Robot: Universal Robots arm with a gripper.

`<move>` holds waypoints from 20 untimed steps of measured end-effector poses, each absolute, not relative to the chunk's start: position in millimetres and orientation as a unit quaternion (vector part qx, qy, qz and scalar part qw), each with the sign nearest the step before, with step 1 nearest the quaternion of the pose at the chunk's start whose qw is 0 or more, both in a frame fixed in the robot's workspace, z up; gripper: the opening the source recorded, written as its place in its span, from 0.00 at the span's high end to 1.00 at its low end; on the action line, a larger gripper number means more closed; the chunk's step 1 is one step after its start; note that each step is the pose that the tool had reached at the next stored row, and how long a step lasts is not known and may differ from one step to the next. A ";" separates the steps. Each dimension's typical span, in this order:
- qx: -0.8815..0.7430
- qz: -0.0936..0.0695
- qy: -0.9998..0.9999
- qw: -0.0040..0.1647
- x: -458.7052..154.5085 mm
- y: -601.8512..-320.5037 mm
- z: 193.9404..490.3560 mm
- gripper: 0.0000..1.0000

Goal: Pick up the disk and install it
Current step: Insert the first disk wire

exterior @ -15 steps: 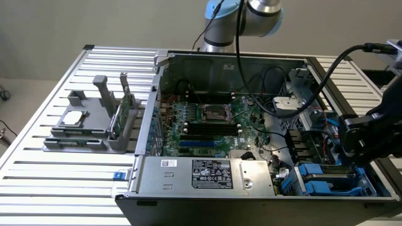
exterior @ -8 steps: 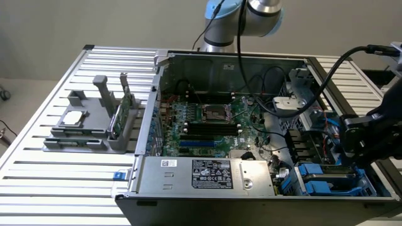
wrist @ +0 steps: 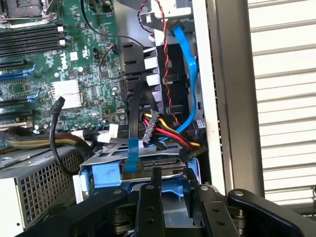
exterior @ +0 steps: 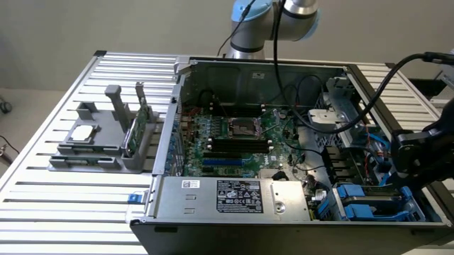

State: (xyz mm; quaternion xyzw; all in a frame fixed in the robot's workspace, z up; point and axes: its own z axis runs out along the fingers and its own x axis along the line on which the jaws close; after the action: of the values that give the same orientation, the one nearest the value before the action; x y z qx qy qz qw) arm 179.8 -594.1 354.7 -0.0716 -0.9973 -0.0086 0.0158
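- Gripper (wrist: 173,177) with fingers part-way apart, judged to be clamped on the two sides of the disk (wrist: 170,192) (blue carrier frame and grey body showing between the black fingers).
- Disk low in the near corner of the open computer case (exterior: 284,236), on the exterior view's right, at the mouth of the drive bay (wrist: 98,155).
- Well apart from the grey parts stand (exterior: 99,143) out on the slatted surface (exterior: 57,212).
- Long axis judged to run left to right across the bay, not straight ahead from the gripper.
- No sideways offset to be seen: disk centred between the fingers, not beside them.
- Single arm only, so no choice of nearer side.
- Depth of seating hard to tell (far end of the disk hidden under the bay's metal).
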 end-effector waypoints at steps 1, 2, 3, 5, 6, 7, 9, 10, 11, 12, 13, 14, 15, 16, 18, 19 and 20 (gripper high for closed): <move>-0.075 -0.009 -0.997 0.016 180.0 -594.1 354.7 0.68; -0.079 -0.009 -0.997 0.016 180.0 -594.1 354.6 0.68; -0.085 -0.009 -0.996 0.016 180.0 -594.2 354.6 0.68; -0.100 -0.009 -0.995 0.016 180.1 -594.2 354.4 0.68; -0.108 -0.009 -0.994 0.015 180.1 -594.2 354.4 0.68; -0.117 -0.009 -0.993 0.015 180.2 -594.1 354.3 0.68; -0.134 -0.010 -0.991 0.015 180.2 -594.2 354.2 0.68; -0.143 -0.010 -0.989 0.015 180.1 -594.2 354.2 0.68; -0.152 -0.010 -0.988 0.015 180.1 -594.2 354.1 0.68; -0.162 -0.010 -0.987 0.015 180.1 -594.2 354.1 0.68; -0.171 -0.010 -0.985 0.015 180.1 -594.2 354.0 0.68; -0.179 -0.010 -0.984 0.015 180.1 -594.2 353.9 0.68; -0.188 -0.010 -0.982 0.015 180.1 -594.2 353.9 0.68; -0.197 -0.010 -0.980 0.015 180.1 -594.2 353.8 0.68; -0.215 -0.011 -0.977 0.014 180.1 -594.2 353.6 0.68; -0.224 -0.011 -0.974 0.014 180.1 -594.2 352.9 0.68; -0.233 -0.011 -0.972 0.014 180.1 -594.3 351.8 0.68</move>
State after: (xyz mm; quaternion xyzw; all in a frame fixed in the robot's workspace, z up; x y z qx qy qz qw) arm 180.1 -594.3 351.8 -0.2331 -0.9723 -0.0111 0.0142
